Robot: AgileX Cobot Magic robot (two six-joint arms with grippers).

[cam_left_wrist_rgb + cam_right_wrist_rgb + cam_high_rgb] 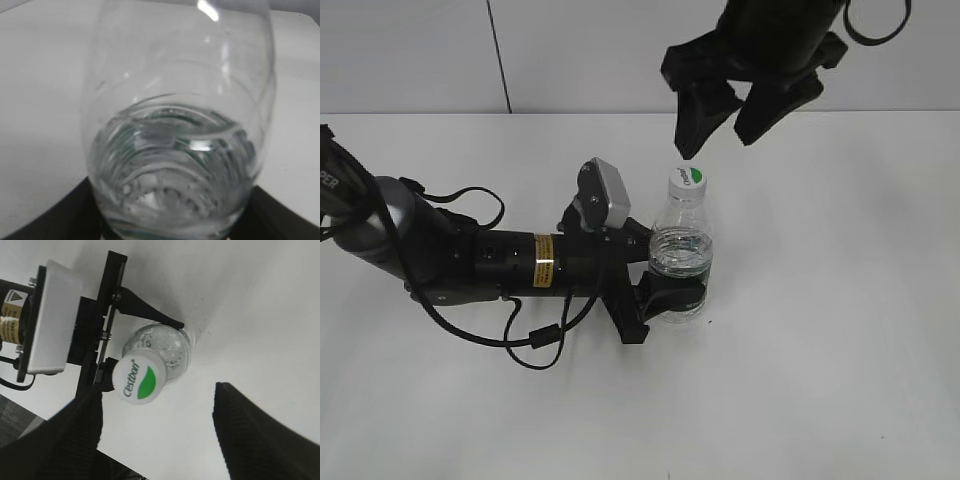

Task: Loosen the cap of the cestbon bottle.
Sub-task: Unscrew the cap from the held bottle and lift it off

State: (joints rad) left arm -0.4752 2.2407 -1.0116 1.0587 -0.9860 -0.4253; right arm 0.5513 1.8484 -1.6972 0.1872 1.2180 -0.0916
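The cestbon bottle (682, 250) stands upright on the white table, clear with some water in it. Its white cap (687, 179) with a green patch is on the neck. My left gripper (672, 292) is shut on the bottle's lower body from the left; the bottle (180, 125) fills the left wrist view. My right gripper (717, 140) is open and hangs above the cap, slightly to its right and apart from it. In the right wrist view the cap (139, 378) lies near the left finger, with the open gripper (160, 410) below it.
The left arm (490, 260) lies across the table's left half with a black cable (535, 340) looped beside it. A grey wall rises behind the table's far edge (620, 112).
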